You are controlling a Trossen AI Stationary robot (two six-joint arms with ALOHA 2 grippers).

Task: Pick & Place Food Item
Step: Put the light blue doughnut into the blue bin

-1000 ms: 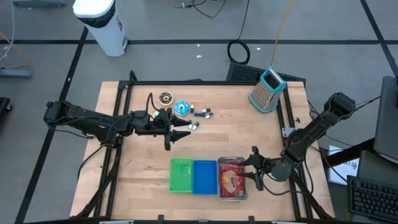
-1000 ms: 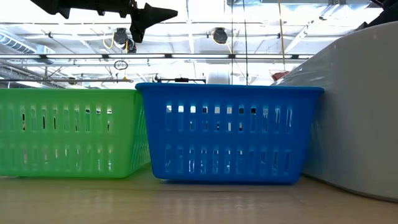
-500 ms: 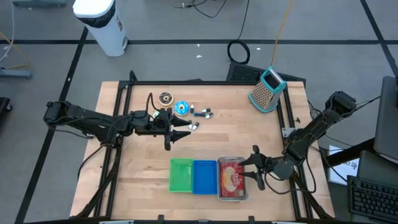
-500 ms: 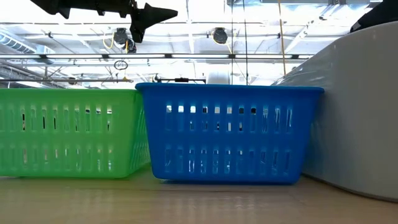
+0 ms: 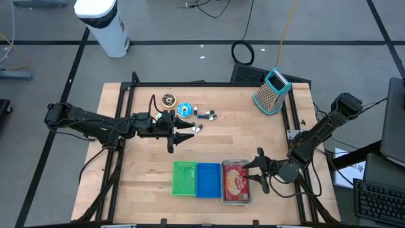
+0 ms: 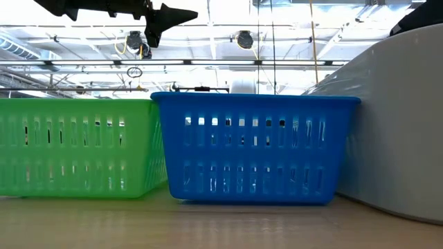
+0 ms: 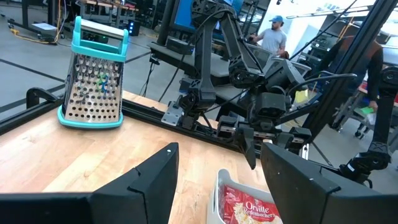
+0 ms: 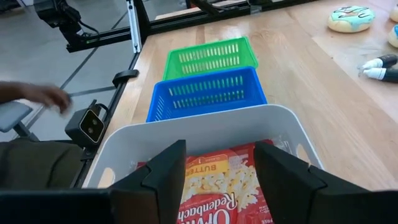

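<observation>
A red popcorn bag (image 5: pixel 236 183) lies flat in a white bin (image 5: pixel 223 197) at the table's near right; the right wrist view shows the bag (image 8: pixel 231 184) inside the bin's rim (image 8: pixel 186 132). My right gripper (image 5: pixel 257 172) stands open at the bin's right side, above the bag (image 8: pixel 224 186), fingers pointing toward the table's left. My left gripper (image 5: pixel 183 136) hangs open and level above the table's middle, apart from everything; it also shows at the top of the low view (image 6: pixel 173 14). Three donuts (image 5: pixel 168 100) (image 5: pixel 185 109) and small pieces (image 5: pixel 205 116) rest on the wood at the far side.
A blue basket (image 5: pixel 208 179) and a green basket (image 5: pixel 185 178) stand side by side left of the bin. A metal grater (image 5: pixel 272 90) with a teal handle stands at the far right corner. A person's hand (image 8: pixel 38 96) shows beyond the table's near edge.
</observation>
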